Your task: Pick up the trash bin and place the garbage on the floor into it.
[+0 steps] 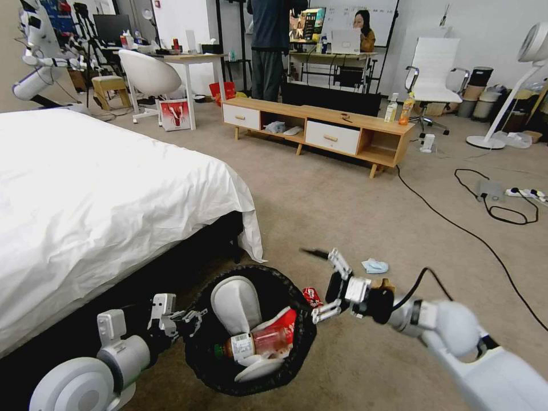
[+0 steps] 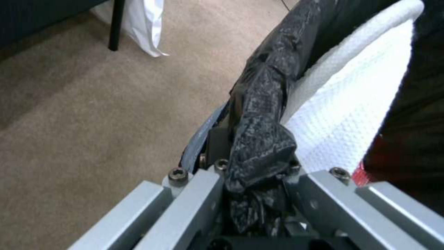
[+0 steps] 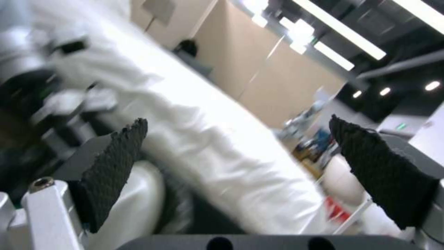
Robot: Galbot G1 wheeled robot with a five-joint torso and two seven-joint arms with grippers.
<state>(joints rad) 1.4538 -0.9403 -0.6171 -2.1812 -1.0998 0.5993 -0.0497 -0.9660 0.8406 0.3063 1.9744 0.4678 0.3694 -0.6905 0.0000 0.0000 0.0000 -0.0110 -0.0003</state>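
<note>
Bed (image 1: 85,200) beside trash bin (image 1: 211,365); face mask (image 1: 375,265) near open-jawed right gripper (image 1: 333,285).

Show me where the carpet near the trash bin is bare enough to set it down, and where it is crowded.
Bare carpet stretches between the bed, the wooden TV bench and the long black cable. It is crowded right of the trash bin, held at its rim by the left tool: a red can, the open right tool and a blue face mask.

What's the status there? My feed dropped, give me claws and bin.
Left claw shut on bin rim. Right claw open, empty, beside bin. Red can and blue mask on carpet. Nothing blocking.
</note>
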